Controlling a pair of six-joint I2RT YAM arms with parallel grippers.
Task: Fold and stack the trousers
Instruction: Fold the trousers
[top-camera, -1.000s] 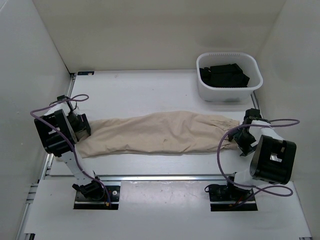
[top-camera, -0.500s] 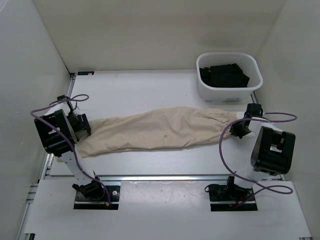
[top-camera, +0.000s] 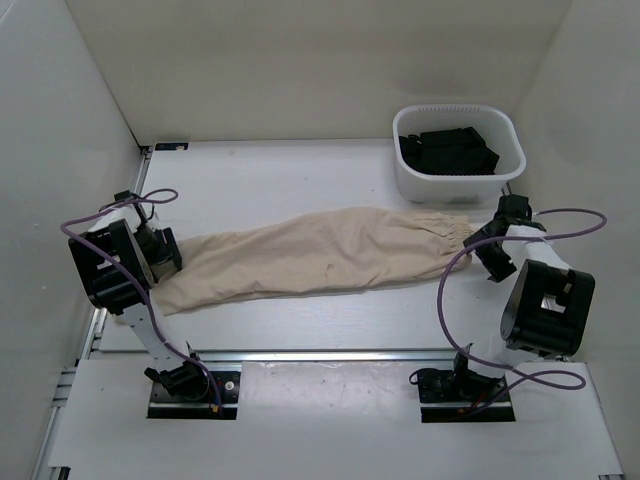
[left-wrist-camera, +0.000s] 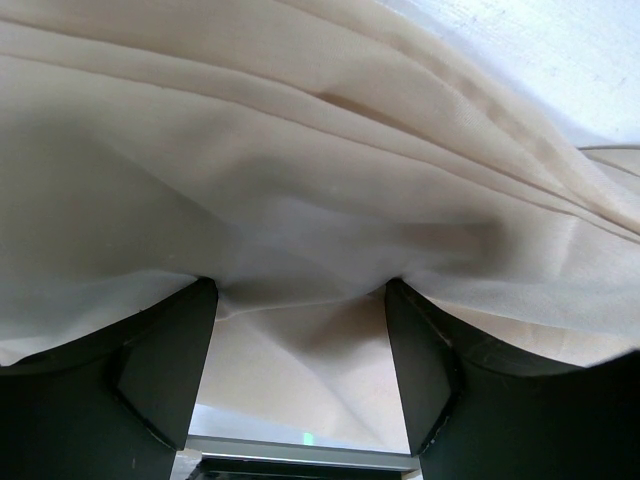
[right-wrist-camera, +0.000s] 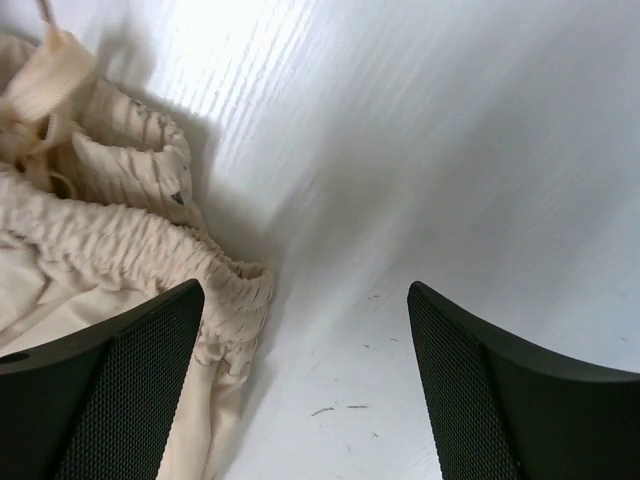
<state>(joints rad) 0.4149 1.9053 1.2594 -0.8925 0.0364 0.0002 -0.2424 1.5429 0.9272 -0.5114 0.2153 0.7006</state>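
Jaws on the right gripper (right-wrist-camera: 305, 296) stand wide with mostly bare table (right-wrist-camera: 430, 150) between them. The gathered waistband (right-wrist-camera: 130, 250) passes under one finger, its edge reaching partly into the gap. The left gripper (left-wrist-camera: 300, 300) also has its fingers (left-wrist-camera: 165, 360) apart, with cloth draped over their tips and sagging into the space between. They do not look closed on it.

The trousers (top-camera: 320, 260) lie flat in one long strip on the near side of the white bin (top-camera: 458, 192), which holds black folded garments (top-camera: 448, 150). Their waist end sits just off the bin's near wall. From there the legs run well away to the bin's left and a little nearer the arm bases. The long axis therefore runs across the table, slightly slanted, with one arm at each end.

The right arm is the nearer one to the waist, just off the bin's near right corner. The left arm is at the cuff end, far to the bin's left.

Folding the length probably means carrying one end over toward the other. For that, the right gripper would first need to shift sideways so more of the waistband comes between its fingers. The thin, wrinkled cloth may slide or bunch if caught by only one layer.
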